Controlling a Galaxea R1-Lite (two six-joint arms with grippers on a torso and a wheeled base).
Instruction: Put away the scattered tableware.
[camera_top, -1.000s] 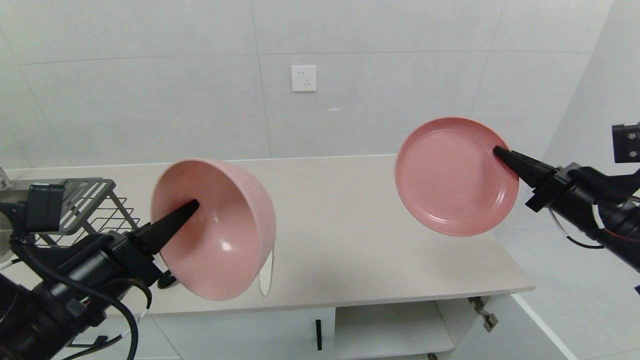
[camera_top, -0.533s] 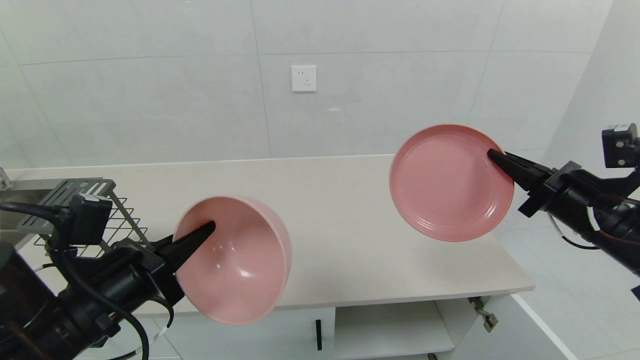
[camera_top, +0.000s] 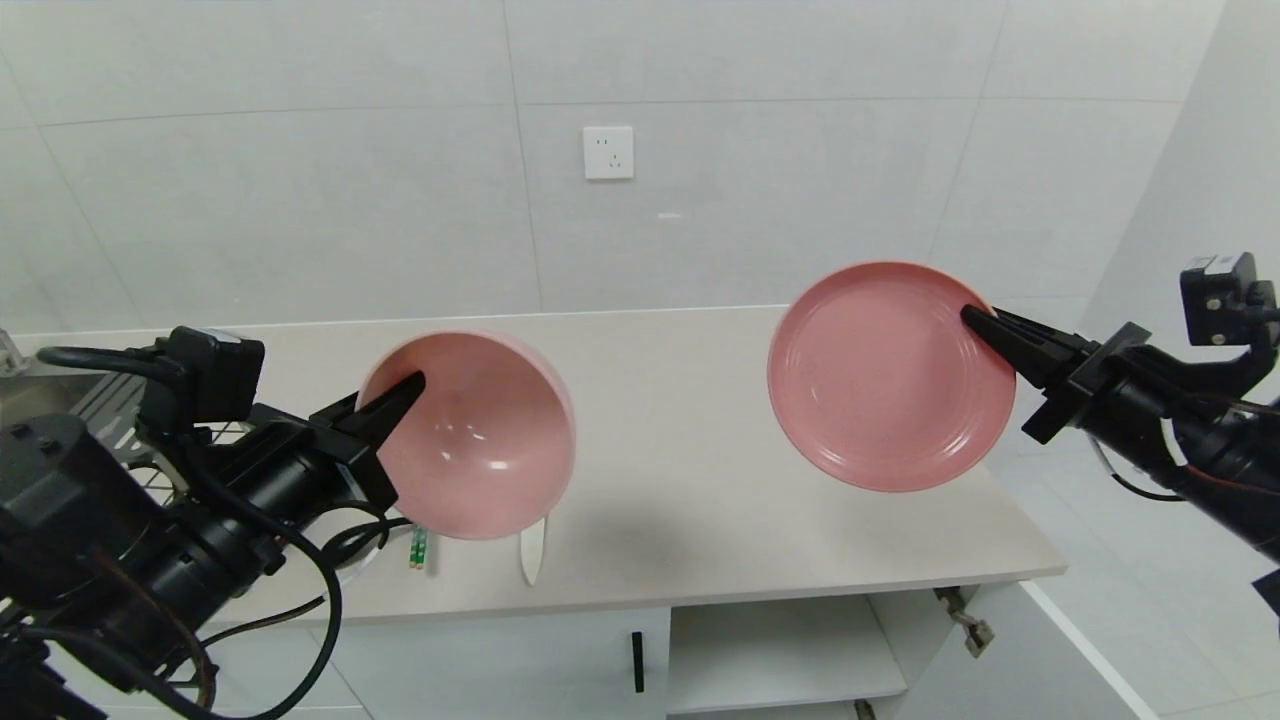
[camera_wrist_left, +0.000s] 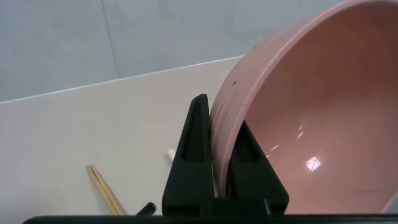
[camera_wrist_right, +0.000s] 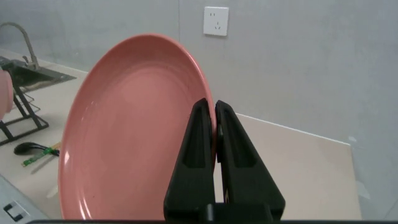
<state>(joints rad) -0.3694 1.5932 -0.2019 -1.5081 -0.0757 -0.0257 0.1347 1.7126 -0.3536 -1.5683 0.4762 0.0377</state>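
My left gripper (camera_top: 408, 384) is shut on the rim of a pink bowl (camera_top: 485, 440). It holds the bowl tilted above the front left of the beige counter (camera_top: 680, 470). In the left wrist view the fingers (camera_wrist_left: 200, 143) pinch the bowl (camera_wrist_left: 311, 118) wall between them. My right gripper (camera_top: 970, 314) is shut on the edge of a pink plate (camera_top: 885, 375), held nearly upright above the counter's right end. The right wrist view shows that gripper (camera_wrist_right: 214, 115) clamped on the plate (camera_wrist_right: 124, 137) rim.
Chopsticks (camera_top: 418, 548) and a white spoon handle (camera_top: 532, 552) lie on the counter under the bowl. A wire dish rack (camera_wrist_right: 18, 112) and a sink tap (camera_wrist_right: 18, 37) stand at the far left. Below the counter is an open cabinet shelf (camera_top: 780, 660).
The left arm dipped with the bowl toward the counter's front edge, then lifted it up and back. The right arm carried the plate slightly lower and to the left.
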